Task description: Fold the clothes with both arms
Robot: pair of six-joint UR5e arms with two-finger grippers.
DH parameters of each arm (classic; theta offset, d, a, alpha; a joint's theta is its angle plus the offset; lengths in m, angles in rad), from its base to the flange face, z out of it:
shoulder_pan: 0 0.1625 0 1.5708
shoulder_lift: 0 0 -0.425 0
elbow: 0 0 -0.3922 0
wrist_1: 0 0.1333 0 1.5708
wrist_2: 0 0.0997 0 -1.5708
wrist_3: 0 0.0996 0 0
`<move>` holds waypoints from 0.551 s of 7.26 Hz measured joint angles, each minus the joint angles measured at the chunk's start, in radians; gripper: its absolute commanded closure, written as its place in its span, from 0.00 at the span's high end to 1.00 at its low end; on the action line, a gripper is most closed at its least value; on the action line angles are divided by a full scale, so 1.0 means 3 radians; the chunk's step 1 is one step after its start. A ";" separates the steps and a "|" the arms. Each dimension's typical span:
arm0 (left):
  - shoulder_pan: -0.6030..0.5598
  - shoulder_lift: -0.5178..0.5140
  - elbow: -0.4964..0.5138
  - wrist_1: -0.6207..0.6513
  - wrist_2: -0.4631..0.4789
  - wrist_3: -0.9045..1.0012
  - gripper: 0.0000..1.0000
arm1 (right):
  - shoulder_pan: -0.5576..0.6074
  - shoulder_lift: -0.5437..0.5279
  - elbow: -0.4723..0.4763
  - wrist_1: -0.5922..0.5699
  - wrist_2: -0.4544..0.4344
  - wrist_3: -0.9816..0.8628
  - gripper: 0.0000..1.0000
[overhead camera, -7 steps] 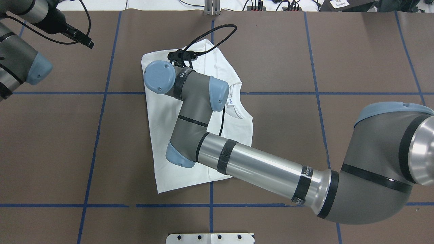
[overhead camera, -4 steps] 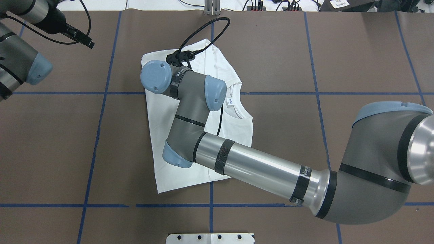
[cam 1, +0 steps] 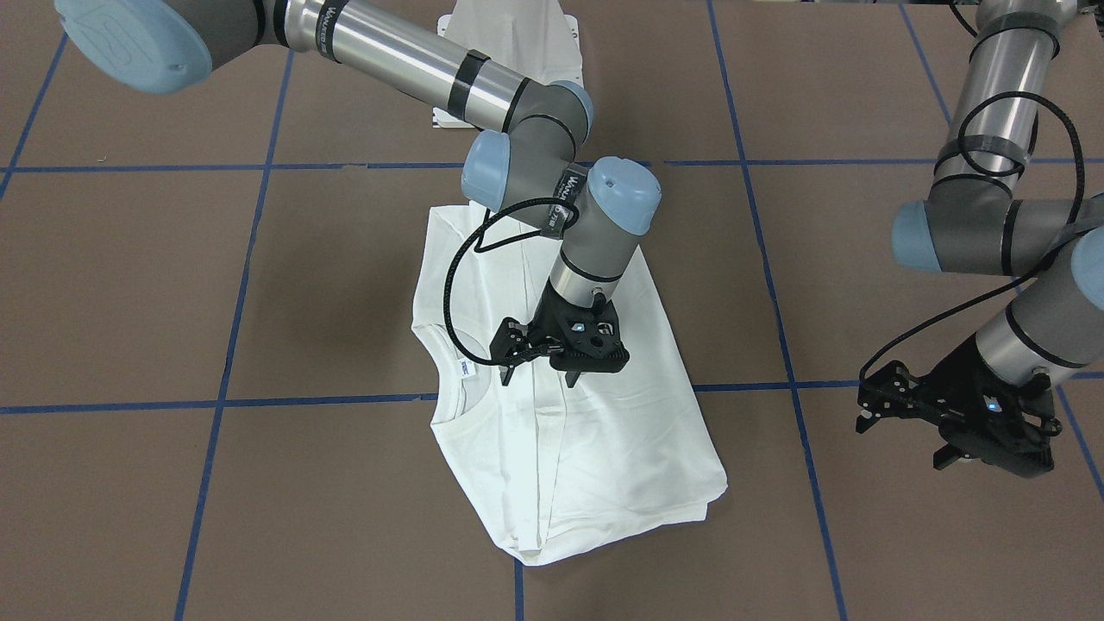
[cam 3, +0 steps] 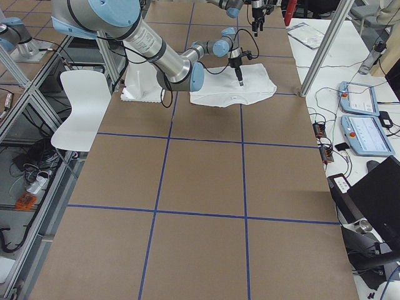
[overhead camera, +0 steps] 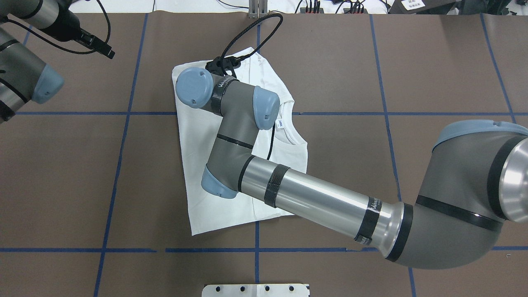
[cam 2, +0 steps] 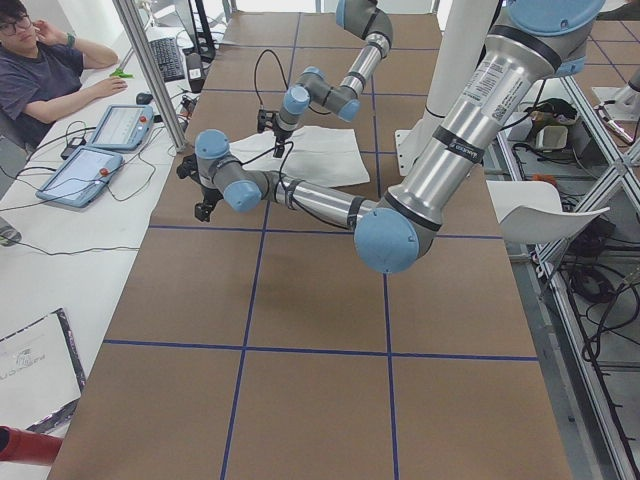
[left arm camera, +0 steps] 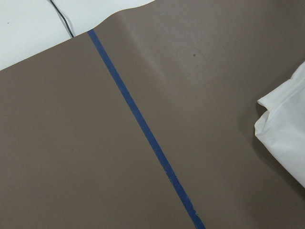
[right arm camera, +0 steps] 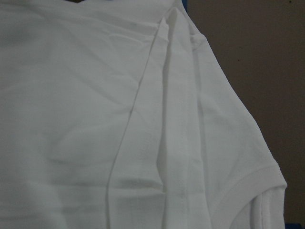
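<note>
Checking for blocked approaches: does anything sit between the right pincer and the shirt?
Nothing visible does. The right pincer hangs open directly over the white T-shirt, beside its collar. Only its own black cable loops alongside.

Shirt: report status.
Right gripper low over shirt, open and empty. Left gripper off to the side, over bare table. Shirt partly folded, lying flat. Cable loop hangs over it.

Matt cloth T-shirt [overhead camera: 198,173]; matt brown table [overhead camera: 433,62]

table [overhead camera: 62,185]: brown, blue tape grid [overhead camera: 123,113] | on it: folded white T-shirt [overhead camera: 192,156]
</note>
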 measured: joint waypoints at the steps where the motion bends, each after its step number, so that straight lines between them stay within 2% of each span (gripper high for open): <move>1: 0.0000 0.0000 0.0000 -0.0001 0.0000 -0.0001 1.00 | -0.0019 -0.0006 0.0000 0.0001 0.0004 0.0007 1.00; 4: 0.0004 -0.0004 0.0001 -0.0002 0.0001 -0.0002 1.00 | -0.0070 -0.0039 0.0000 -0.0024 0.0025 -0.0008 1.00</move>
